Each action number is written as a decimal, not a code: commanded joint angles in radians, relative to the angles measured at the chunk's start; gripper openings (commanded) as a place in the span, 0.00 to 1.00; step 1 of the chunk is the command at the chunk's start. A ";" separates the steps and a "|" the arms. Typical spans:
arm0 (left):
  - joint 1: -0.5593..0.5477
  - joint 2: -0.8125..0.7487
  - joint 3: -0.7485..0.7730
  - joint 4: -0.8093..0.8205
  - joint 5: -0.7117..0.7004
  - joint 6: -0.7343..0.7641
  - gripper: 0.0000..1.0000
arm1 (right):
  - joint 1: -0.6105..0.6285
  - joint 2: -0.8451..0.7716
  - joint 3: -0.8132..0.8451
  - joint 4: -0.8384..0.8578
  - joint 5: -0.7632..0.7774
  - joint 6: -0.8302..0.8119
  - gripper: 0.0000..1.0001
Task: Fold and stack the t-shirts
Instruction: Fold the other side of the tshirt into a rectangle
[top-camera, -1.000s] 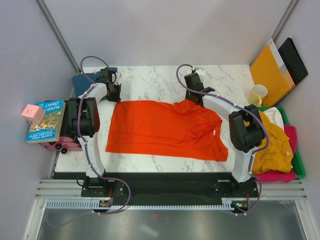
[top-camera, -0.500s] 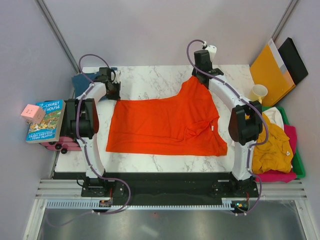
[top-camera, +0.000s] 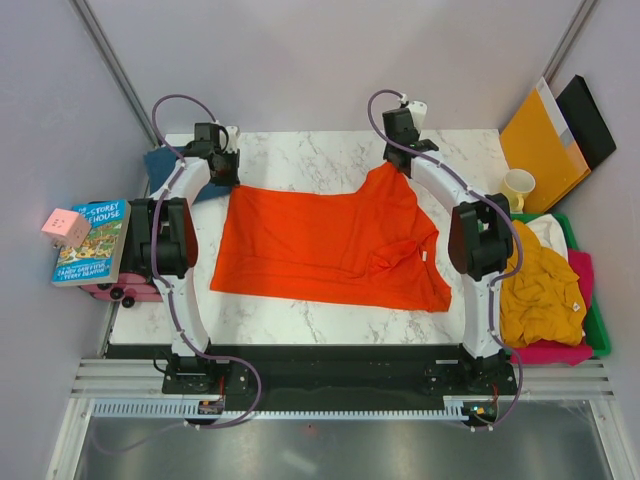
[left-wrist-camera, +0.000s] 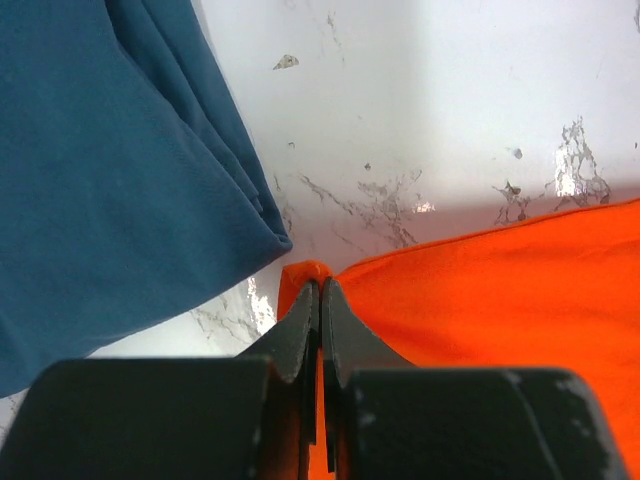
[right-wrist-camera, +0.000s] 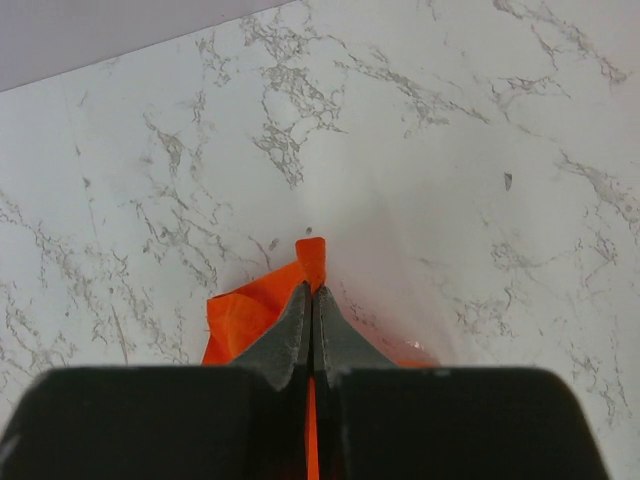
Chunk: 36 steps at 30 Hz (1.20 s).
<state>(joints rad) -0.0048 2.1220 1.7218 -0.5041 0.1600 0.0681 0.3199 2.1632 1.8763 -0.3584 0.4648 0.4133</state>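
An orange-red t-shirt (top-camera: 330, 245) lies spread across the middle of the marble table (top-camera: 300, 155). My left gripper (top-camera: 228, 183) is shut on its far left corner (left-wrist-camera: 305, 275), right beside a folded dark teal-blue t-shirt (top-camera: 170, 165) (left-wrist-camera: 110, 170). My right gripper (top-camera: 392, 160) is shut on the shirt's far right corner (right-wrist-camera: 312, 255) and holds it toward the back of the table, so the cloth rises in a peak there. Mustard yellow (top-camera: 540, 285), pink (top-camera: 550, 352) and white (top-camera: 545, 232) t-shirts lie heaped at the right.
A green bin (top-camera: 597, 320) holds the heap at the right edge. A yellow mug (top-camera: 517, 188), an orange-yellow envelope (top-camera: 540, 145) and a black folder (top-camera: 588, 120) stand back right. A book (top-camera: 92, 242) and a pink cube (top-camera: 65, 227) sit off the table's left side.
My right gripper has pulled its shirt corner from mid-table toward the back edge. My left gripper has drawn its corner a little farther up and back.
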 joint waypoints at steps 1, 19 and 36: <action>0.003 -0.025 0.035 0.019 0.006 -0.019 0.02 | -0.012 -0.023 -0.003 0.019 0.051 -0.008 0.00; 0.003 -0.221 -0.117 0.042 0.056 -0.044 0.02 | -0.016 -0.273 -0.250 0.128 0.028 0.010 0.00; 0.003 -0.381 -0.289 0.056 0.062 -0.036 0.02 | 0.018 -0.428 -0.373 0.136 0.037 0.005 0.00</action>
<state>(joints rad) -0.0048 1.8278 1.4769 -0.4835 0.2146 0.0406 0.3195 1.8454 1.5639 -0.2504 0.4881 0.4145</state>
